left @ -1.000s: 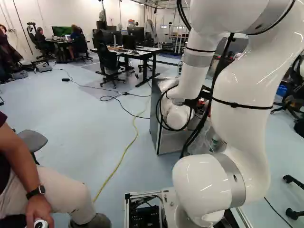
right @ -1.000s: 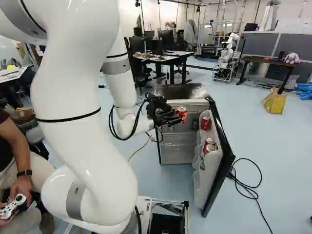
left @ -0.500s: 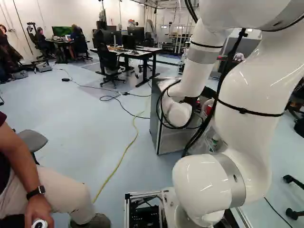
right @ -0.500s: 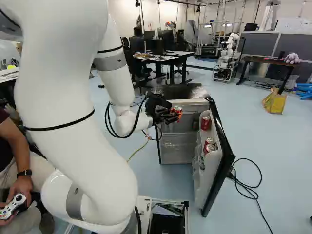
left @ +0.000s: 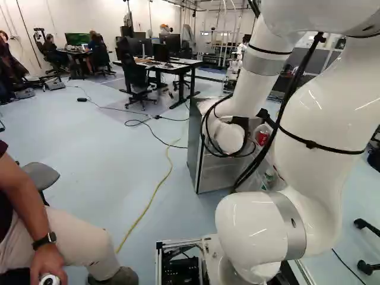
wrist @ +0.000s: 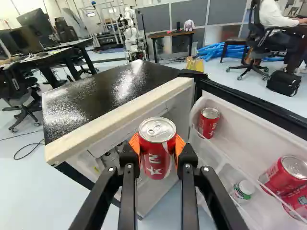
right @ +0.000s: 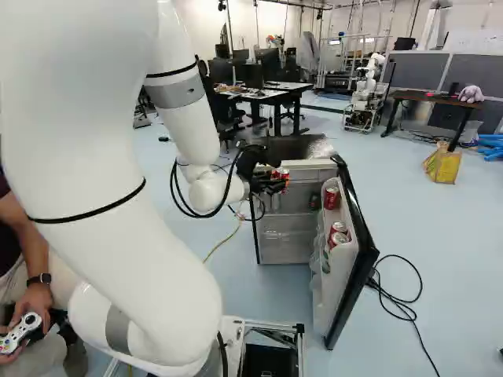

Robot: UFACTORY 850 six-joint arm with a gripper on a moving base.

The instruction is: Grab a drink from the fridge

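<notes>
Wrist view shows you the end effector clamped on a red can from both sides, the can upright between the fingertips, by the open fridge.

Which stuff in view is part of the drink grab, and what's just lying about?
Job:
- pincer, shut on a red can
- fridge, open
- fridge door, holding more red cans

Lying about:
- yellow cable on the floor
- black cable beside the door
- yellow bag
</notes>
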